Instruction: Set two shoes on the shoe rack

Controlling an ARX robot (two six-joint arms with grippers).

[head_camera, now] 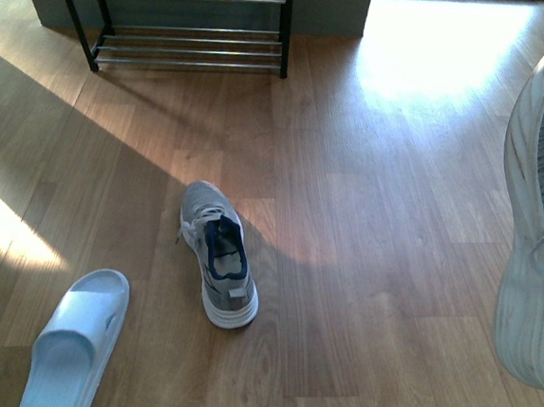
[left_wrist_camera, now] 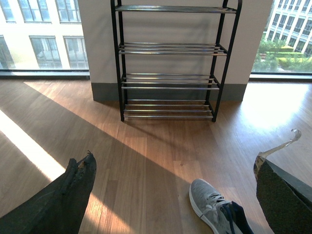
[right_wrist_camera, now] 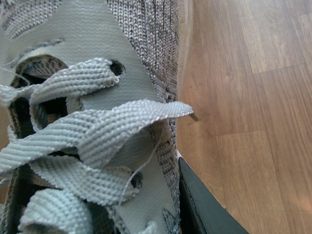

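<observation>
One grey sneaker hangs in the air at the right edge of the front view, sole side toward the room; my right gripper is shut on it. Its laces and knit upper fill the right wrist view, with one black finger pressed against its side. A second grey sneaker lies on the floor mid-room, toe toward the shoe rack; its toe shows between my left gripper's open fingers. A pale blue slide sandal lies at front left. The rack stands against the far wall, its tiers bare.
Wooden plank floor with bright sunlit patches at the left and far right. Behind the rack are a white wall with a grey skirting and large windows on both sides.
</observation>
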